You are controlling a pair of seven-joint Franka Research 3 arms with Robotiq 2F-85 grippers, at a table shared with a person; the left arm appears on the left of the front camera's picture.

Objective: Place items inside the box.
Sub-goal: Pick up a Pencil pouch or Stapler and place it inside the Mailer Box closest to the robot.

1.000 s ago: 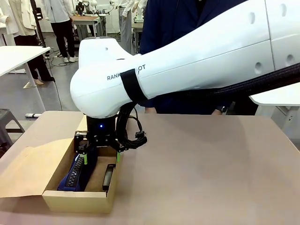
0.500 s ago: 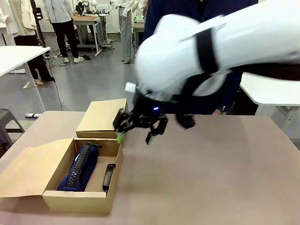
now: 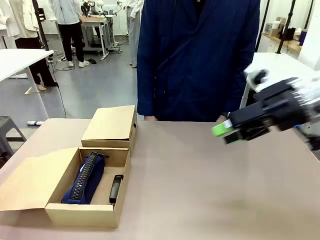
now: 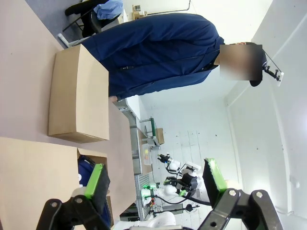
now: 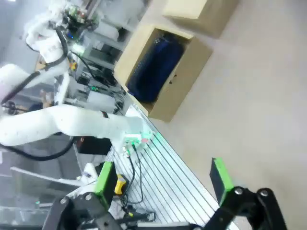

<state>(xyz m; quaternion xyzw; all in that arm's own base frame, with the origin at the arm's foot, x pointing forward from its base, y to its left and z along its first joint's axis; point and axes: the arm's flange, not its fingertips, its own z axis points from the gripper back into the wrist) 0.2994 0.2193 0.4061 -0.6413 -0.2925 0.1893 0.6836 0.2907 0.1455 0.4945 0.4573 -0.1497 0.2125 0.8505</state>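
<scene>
The box (image 3: 82, 212) sits open at my near left, with the pencil case (image 3: 85, 179) and a slim black item (image 3: 116, 188) side by side inside. The smaller box (image 3: 110, 125) is shut just behind it. My right gripper (image 3: 227, 132) hangs well off to the right, fingers apart and empty. The left gripper (image 4: 156, 179) gapes empty too. I'd call the placing done: no items are left on the table, and my right arm is drawing back.

The right jaws are motion-blurred; black item (image 3: 116, 188) in the box (image 3: 80, 214) too small to identify
</scene>
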